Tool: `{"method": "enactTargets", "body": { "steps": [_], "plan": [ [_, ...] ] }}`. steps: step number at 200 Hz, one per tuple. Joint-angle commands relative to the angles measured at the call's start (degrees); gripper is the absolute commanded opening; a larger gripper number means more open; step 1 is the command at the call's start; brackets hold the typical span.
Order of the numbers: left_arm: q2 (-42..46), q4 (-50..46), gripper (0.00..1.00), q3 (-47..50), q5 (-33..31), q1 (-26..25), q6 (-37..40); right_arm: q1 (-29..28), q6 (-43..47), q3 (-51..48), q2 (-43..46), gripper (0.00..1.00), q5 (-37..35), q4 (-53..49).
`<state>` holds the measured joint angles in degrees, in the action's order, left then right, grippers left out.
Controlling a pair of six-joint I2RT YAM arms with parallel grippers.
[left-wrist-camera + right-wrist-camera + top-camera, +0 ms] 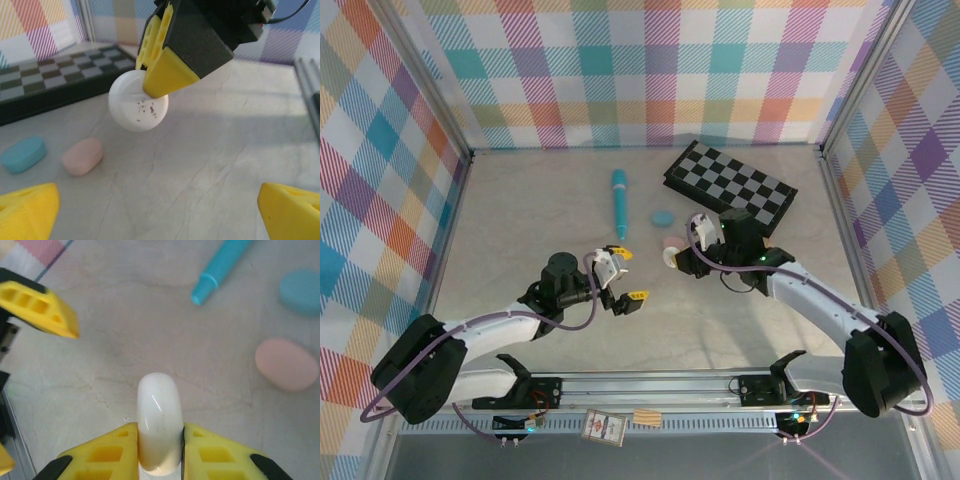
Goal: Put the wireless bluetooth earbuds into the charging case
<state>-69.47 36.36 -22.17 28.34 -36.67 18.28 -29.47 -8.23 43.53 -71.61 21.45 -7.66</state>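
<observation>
A white oval charging case (157,400) is held on edge well above the table, with my right gripper (160,434) shut on its flat sides. From the left wrist view the same case (135,107) shows under a yellow right finger (165,75). My left gripper (628,274) stands wide open and empty a short way left of it, its yellow fingertips (30,207) at the frame's bottom corners. The earbuds are out of view.
A pink oval case (672,242) and a blue one (663,217) lie just behind the right gripper. A teal pen (619,203) lies farther left. A folded chessboard (728,186) sits at the back right. Checked walls enclose the table.
</observation>
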Motion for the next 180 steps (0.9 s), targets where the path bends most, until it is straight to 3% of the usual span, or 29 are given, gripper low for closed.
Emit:
{"method": "enactTargets", "body": {
  "steps": [1,37,83,104,132,150,180],
  "plan": [
    [-0.1,-13.2,1.0,-3.1,-3.3,-0.4,9.2,0.0,-18.1,-3.5,-3.0,0.24,-1.8,8.9],
    [-1.9,-16.8,1.0,-5.5,-2.7,-0.7,11.6,0.0,-27.9,-6.6,-11.9,0.25,-2.4,16.2],
    [-1.3,-17.4,1.0,-5.8,-3.3,-0.8,11.7,0.0,-29.4,-6.6,-20.2,0.32,-3.9,20.1],
    [-0.2,-16.3,1.0,-5.1,-9.5,-0.7,10.9,0.0,-28.5,-6.3,-19.4,0.51,-6.8,18.3],
    [2.9,-10.2,1.0,-1.8,-22.0,1.5,6.7,0.1,-22.7,-4.8,-13.1,0.8,-16.4,9.4],
    [5.3,-9.4,1.0,-0.3,-28.8,3.8,4.1,0.6,-16.5,-3.4,-9.0,0.9,-22.4,5.1],
    [8.7,-7.0,1.0,2.8,-35.1,9.4,-1.5,4.4,-7.3,-2.3,-2.3,0.95,-29.4,4.6]
  ]
}}
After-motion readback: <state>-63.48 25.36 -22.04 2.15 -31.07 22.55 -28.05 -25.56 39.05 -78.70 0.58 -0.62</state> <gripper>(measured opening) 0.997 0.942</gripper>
